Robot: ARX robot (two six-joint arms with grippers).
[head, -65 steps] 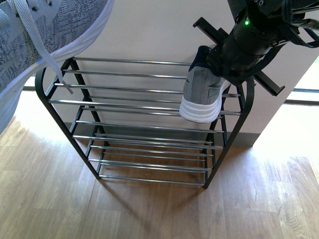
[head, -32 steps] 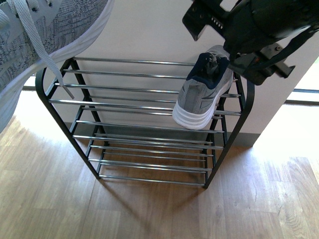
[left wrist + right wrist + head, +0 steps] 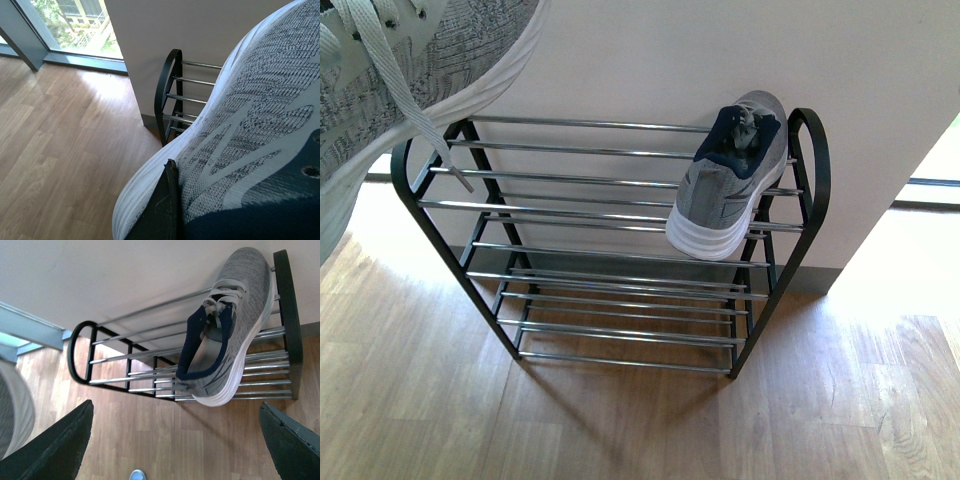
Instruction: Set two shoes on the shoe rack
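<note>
— Where's the first shoe [image 3: 380, 90]?
— Up close, raised near the left end of the rack [image 3: 600, 212], the left gripper [image 3: 172, 210] clamped on its side, a lace [image 3: 430, 133] dangling.
— And the right gripper [image 3: 175, 445]?
— Spread wide, holding nothing, above the rack's front.
— The other shoe [image 3: 725, 195]?
— On the rack's top tier, at its right end, heel toward the front.

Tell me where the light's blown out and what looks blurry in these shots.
Front view: sun washes out the floor at right; the held shoe looms huge, cropped. Left wrist view: that shoe fills the frame's right half, bright window behind. Right wrist view: right claw dark, blurred; the racked shoe sharp.
</note>
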